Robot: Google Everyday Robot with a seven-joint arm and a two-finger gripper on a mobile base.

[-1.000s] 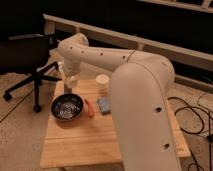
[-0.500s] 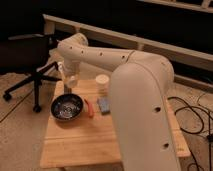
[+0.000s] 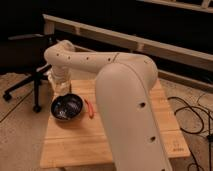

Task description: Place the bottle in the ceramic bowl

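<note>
Dark walls close off the back of the room, and a long pale rail point(image 3: 150, 47) runs across them above the far side of a light wooden slatted surface point(image 3: 75, 145). On the left half of that surface sits the round, shallow dark ceramic bowl point(image 3: 55, 104), with a black rim and a speckled blue-white inside. Just to the right of the bowl, apart from its rim, lies a thin orange-red stick point(image 3: 90, 108), pointing roughly front to back.

A bulky white robot arm point(image 3: 130, 110) rises from the near edge to the right of the bowl, bends at a rounded elbow above and behind it, and drops down at the bowl's far rim. There the gripper point(image 3: 60, 87) hangs, just above and behind that rim, not over the bowl's middle. Its fingers are clenched around the small squat whitish bottle point(image 3: 61, 91), a pale blurred shape at their tip, clear of the wood and outside the bowl.

Left of the bowl, on the floor, stands a black office chair point(image 3: 22, 87) on castors. Far right of the bowl, dark cables point(image 3: 192, 117) loop over the floor.
</note>
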